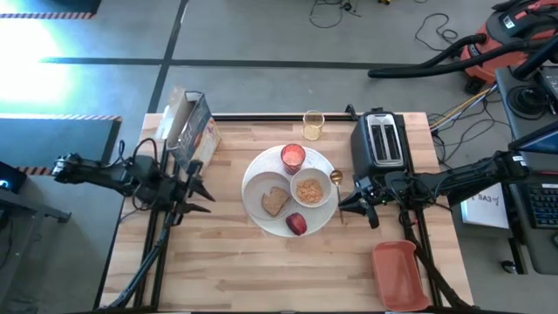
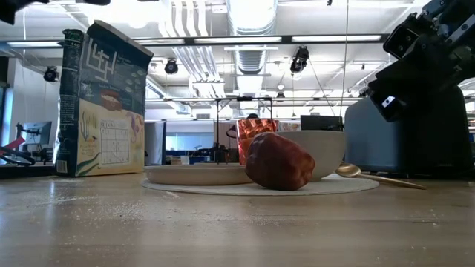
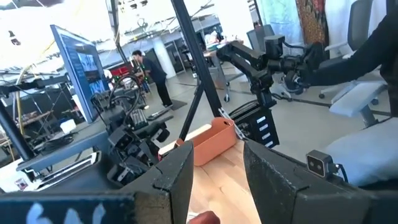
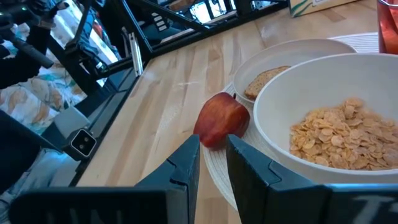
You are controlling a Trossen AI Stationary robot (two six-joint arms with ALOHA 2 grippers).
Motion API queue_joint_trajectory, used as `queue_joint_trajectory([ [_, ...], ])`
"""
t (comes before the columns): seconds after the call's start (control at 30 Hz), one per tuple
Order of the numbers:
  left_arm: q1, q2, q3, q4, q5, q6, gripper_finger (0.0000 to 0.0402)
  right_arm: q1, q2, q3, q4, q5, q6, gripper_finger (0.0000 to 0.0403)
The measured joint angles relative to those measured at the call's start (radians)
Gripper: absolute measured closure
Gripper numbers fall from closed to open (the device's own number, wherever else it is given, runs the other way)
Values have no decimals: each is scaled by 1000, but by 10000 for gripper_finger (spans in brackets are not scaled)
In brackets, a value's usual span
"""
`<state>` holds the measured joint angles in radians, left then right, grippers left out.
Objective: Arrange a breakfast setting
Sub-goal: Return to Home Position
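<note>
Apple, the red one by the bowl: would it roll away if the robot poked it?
Probably a wobble rather than a long roll: the apple looks lumpy and sits low on the placemat. Pushed toward the bowl, it would likely just bump it, since they are close. Its skin looks smooth, so a grip might slip.

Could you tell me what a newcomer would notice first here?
A breakfast setting fills the table's middle: red apple, bowl of cereal, toast on a plate and red cup, on a round white mat. The left hand and right hand hang open either side of it.
</note>
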<state>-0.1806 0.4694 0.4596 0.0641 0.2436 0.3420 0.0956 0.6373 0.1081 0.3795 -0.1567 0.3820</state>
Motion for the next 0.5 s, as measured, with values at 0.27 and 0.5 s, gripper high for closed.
queue_joint_trajectory([
  [0.27, 0, -173, -102, 3, 0, 0, 277, 0, 0, 0, -7, 0, 19, 335],
  [0.5, 0, -329, -208, 1, 0, 0, 277, 0, 1, 0, -10, 0, 19, 335],
])
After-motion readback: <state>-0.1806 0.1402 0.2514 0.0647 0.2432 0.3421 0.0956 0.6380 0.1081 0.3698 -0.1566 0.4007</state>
